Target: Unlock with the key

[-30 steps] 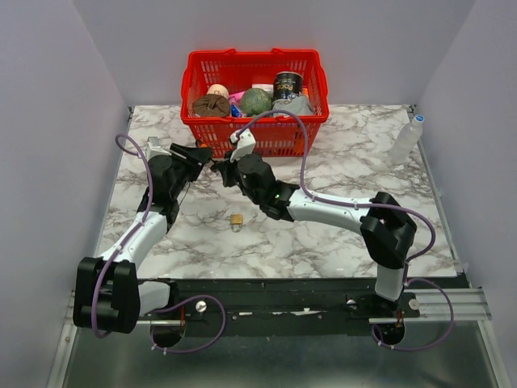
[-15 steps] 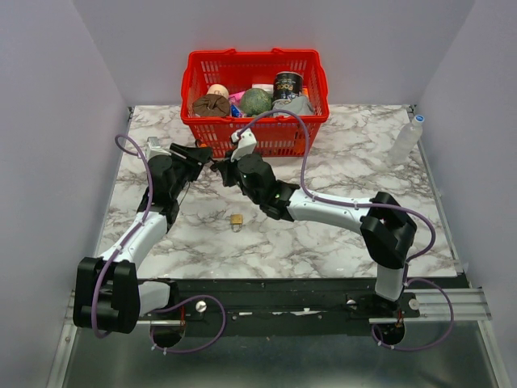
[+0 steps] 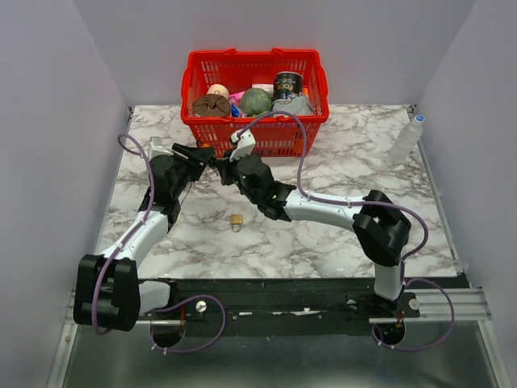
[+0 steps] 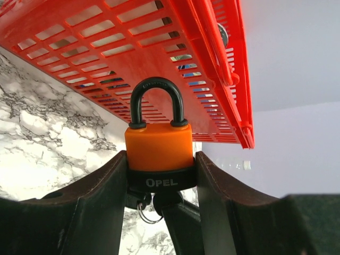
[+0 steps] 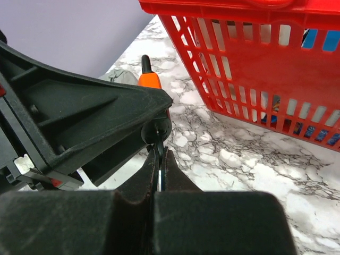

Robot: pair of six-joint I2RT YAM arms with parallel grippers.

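Right, your key (image 5: 157,132) is up off the table at the underside of the orange padlock (image 4: 158,144). Only its black head shows; the blade is hidden, so you can't tell if it's in the keyhole. Your R gripper (image 5: 160,158) is pinched on it from the padlock's base side, w/ just a sliver between the fingertips. A thin wire ring hangs by the head in the L wrist view.

The padlock stands upright, shackle on top, black base marked OPEL. Your L gripper (image 4: 160,162) clamps it by the sides, jaws narrowed to the body's width.

Both grippers meet just in front of the red basket (image 3: 252,56), near its L front corner. The basket sits at the far edge of the table (image 3: 339,174). It holds a dark can (image 3: 287,84), a green round item (image 3: 257,101), a brown round one (image 3: 212,106) & bits too small to name.

Nearer you, a brass lock (image 3: 237,220) lies alone on the marble. A clear bottle (image 3: 406,139) stands at the far R.
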